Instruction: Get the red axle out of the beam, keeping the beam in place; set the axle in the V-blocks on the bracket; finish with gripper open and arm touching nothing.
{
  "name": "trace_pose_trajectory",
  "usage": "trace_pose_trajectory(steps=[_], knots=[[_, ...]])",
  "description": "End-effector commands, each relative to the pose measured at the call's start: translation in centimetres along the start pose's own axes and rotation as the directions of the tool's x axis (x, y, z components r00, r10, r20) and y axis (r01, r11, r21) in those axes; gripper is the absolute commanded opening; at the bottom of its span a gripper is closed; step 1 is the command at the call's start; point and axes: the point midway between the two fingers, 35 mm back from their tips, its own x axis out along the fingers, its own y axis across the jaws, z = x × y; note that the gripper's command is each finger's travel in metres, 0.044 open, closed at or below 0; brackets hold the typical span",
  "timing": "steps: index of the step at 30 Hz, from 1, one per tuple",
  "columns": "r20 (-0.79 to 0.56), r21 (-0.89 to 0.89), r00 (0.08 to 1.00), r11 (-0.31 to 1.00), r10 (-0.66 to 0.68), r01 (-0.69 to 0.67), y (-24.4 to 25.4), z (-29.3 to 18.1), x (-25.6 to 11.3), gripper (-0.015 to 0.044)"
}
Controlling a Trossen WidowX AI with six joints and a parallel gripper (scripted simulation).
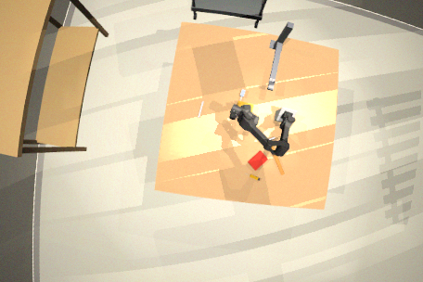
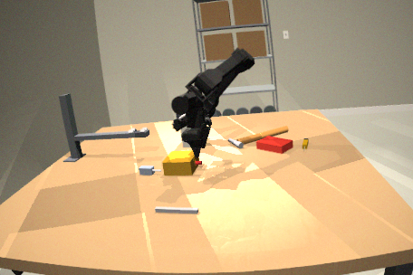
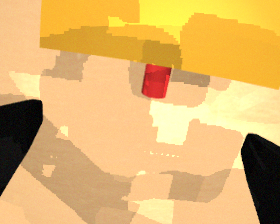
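Wooden tabletop [image 1: 190, 158] [image 2: 100, 213] beneath, red axle [image 2: 198, 163] [image 3: 156, 81] ahead of and between the fingers of the spread, empty tool [image 1: 233, 112] [image 2: 197, 158] [image 3: 144, 127].

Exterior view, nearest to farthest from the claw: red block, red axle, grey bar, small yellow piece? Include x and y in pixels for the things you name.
1. Red axle [image 2: 198, 163] [image 3: 156, 82]: just below the claw [image 1: 236, 112] [image 2: 196, 156] [image 3: 144, 127]
2. Grey bar [image 1: 200, 109] [image 2: 177, 210]: toward the camera
3. Red block [image 1: 258, 160] [image 2: 274, 145]: picture right
4. Small yellow piece [image 1: 254, 177] [image 2: 305, 143]: right, beyond the red block

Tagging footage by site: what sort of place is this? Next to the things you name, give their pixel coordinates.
Likely a workshop or lab room. A wooden-topped table [image 1: 185, 153] [image 2: 122, 235] carries a robot arm [image 1: 257, 130] [image 2: 222, 74] and a hammer [image 1: 278, 164] [image 2: 264, 136]; behind stands a metal shelf rack [image 2: 235, 28] with brown boxes [image 2: 215, 15].
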Motion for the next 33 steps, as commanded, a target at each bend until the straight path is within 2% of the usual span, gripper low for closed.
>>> trace_pose_trajectory(steps=[1, 22, 33], knots=[[-0.004, 0.005, 1.000, 1.000, -0.008, 0.008, -0.2, -0.1, 0.8, 0.0440], [-0.008, 0.005, 1.000, 1.000, -0.008, 0.008, -0.4, -0.2, 4.2, 0.0440], [-0.008, 0.005, 1.000, 1.000, -0.008, 0.008, -0.4, -0.2, 4.3, 0.0440]])
